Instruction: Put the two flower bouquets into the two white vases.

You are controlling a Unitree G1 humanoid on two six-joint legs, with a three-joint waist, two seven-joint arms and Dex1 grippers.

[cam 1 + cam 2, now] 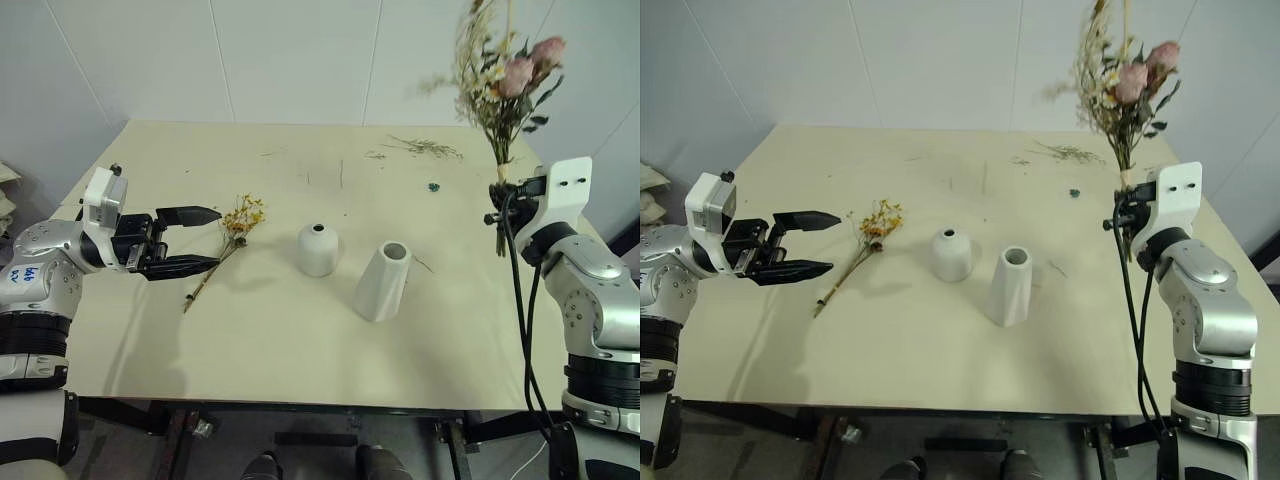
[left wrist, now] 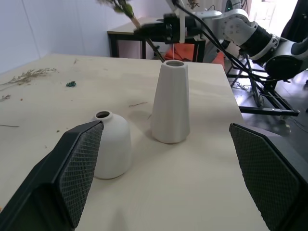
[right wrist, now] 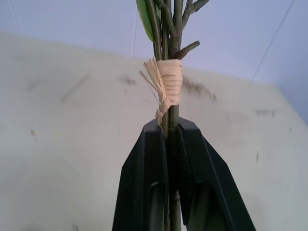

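Pinching rose bouquet (image 1: 510, 80) stems (upright), right fingers (image 3: 171, 144) — left fingers (image 1: 190, 242) spread

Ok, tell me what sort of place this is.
Probably a robotics lab or test room, not a home. A plain beige table on a bare metal frame stands against blank white walls, and the left wrist view shows another table and metal framing on a bare floor beyond.

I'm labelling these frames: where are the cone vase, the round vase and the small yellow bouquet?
cone vase (image 1: 381, 284), left eye view, side wall
round vase (image 1: 318, 252), left eye view, body
small yellow bouquet (image 1: 242, 215), left eye view, blooms
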